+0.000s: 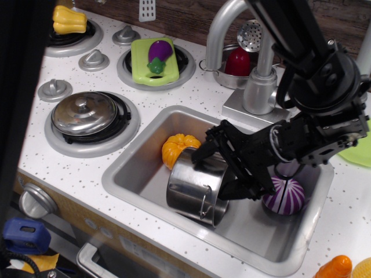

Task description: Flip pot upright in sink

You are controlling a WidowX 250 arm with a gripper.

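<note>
The shiny steel pot [192, 184] lies on its side in the sink [134, 169], with its open mouth facing right and one wire handle low at the front. My gripper [219, 174] is open, tilted low over the sink and reaching in from the right. One fingertip is at the top of the pot's rim beside the orange pumpkin. The other is low at the mouth's right side. The jaws span the pot's open end. I cannot tell whether they touch the rim.
An orange pumpkin [177, 146] lies behind the pot and a purple onion [284, 197] to its right in the sink. The faucet [227, 28] arches behind. A lidded pot [84, 112], a green board with an eggplant [153, 59] and a small pot with a red item [237, 62] stand on the counter. A dark shape [17, 87] covers the left edge.
</note>
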